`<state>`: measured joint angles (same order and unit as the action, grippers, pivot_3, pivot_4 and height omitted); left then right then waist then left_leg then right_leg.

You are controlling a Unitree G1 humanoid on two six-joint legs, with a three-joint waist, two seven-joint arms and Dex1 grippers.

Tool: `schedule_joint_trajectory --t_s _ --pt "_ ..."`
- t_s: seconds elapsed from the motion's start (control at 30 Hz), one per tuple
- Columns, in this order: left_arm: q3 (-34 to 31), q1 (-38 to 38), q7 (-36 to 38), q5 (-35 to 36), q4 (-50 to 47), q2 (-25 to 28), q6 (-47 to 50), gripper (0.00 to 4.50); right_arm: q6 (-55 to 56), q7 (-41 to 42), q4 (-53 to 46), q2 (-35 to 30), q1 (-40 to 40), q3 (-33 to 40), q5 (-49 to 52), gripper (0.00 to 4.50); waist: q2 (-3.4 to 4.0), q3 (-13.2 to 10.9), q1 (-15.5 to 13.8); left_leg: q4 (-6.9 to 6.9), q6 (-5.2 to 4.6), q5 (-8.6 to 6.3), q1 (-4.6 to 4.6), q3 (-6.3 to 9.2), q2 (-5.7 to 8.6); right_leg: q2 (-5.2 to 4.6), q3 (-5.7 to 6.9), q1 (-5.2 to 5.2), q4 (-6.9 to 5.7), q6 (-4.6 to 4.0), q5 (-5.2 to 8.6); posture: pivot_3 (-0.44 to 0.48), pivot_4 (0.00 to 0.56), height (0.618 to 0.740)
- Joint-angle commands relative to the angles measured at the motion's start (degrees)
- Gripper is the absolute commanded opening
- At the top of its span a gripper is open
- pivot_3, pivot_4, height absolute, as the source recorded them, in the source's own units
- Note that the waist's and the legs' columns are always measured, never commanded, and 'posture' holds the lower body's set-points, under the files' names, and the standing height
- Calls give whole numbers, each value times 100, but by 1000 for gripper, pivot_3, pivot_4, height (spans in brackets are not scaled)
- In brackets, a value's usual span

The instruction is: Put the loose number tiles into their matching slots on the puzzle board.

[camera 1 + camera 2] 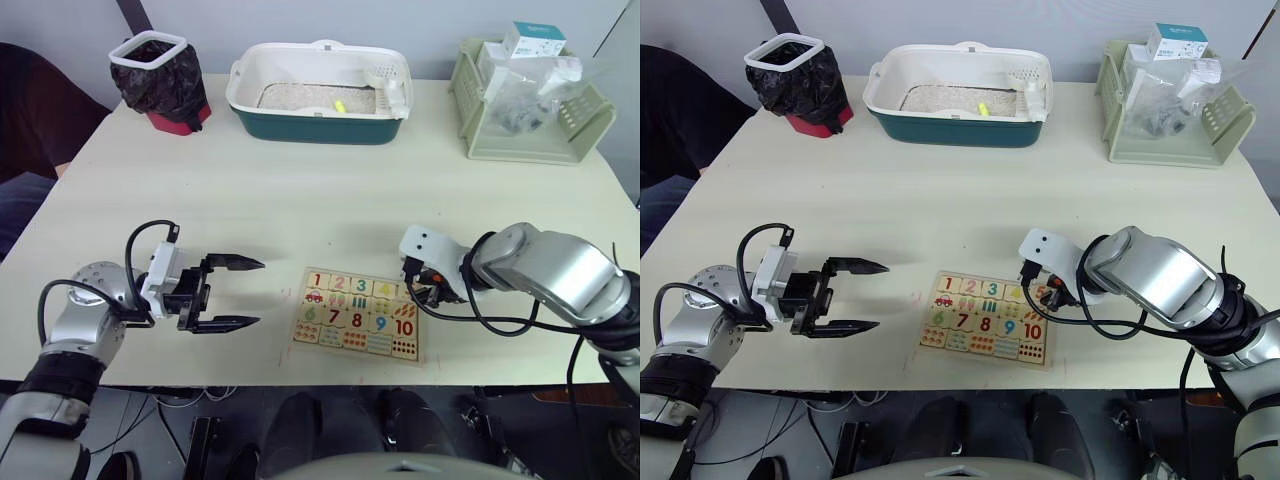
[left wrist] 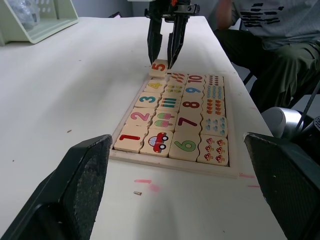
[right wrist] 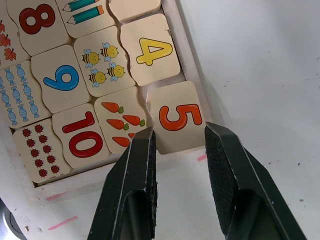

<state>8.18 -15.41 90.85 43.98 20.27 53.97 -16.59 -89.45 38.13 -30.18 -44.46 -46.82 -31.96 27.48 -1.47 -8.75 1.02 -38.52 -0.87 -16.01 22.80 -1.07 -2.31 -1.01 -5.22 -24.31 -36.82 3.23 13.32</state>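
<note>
The puzzle board (image 2: 170,166) lies near the table's front edge, between my two arms. Tiles 1 (image 2: 135,140), 2 (image 2: 141,116), 3 (image 2: 148,98) and 4 (image 3: 151,51) sit in their row of slots. The 5 tile (image 3: 176,116) is at the board's far right corner, tilted, with one edge resting on the rim. My right gripper (image 3: 177,131) is shut on it, one finger on each side. To the left of the board my left gripper (image 1: 235,293) hovers open and holds nothing.
A white and teal tray (image 1: 320,92) stands at the back middle, a black-lined bin (image 1: 158,80) at the back left and a pale green basket (image 1: 530,100) with boxes at the back right. A seated person (image 2: 270,45) is beside the table.
</note>
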Motion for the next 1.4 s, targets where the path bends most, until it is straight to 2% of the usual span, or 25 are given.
schedule_joint_trajectory --t_s 0.03,1.4 --pt "-160 16 165 24 -141 69 7 4500 105 -53 -56 -35 -22 0 5 834 0 0 0 0 0 0 0 0 0 0 0 0 0 0 0 0 150 740" --pt "-175 82 165 36 -181 106 24 4500 375 -96 4 37 67 -294 7 834 -2 1 14 0 0 0 -1 1 -1 0 1 0 -1 0 0 0 150 740"
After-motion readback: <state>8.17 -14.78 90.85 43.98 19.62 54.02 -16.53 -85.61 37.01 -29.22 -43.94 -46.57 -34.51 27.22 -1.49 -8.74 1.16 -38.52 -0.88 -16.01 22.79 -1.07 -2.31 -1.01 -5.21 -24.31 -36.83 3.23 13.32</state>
